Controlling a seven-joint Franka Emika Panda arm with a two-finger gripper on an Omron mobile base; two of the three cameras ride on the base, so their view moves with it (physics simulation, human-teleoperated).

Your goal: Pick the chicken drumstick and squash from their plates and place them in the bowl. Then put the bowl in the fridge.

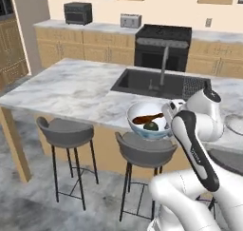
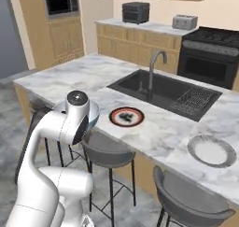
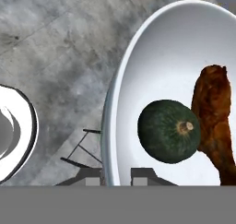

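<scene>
Hand view: the claw [image 3: 116,174] is clamped on the bowl's [image 3: 138,48] rim at 9 o'clock. The squash [image 3: 168,131] touches the drumstick [image 3: 214,112] at its 3 o'clock.

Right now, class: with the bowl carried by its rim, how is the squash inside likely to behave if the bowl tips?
The squash looks round and smooth-skinned, so it would probably roll. The bowl has a slick white inside, offering little grip. The chicken drumstick beside it might block rolling that way.
</scene>
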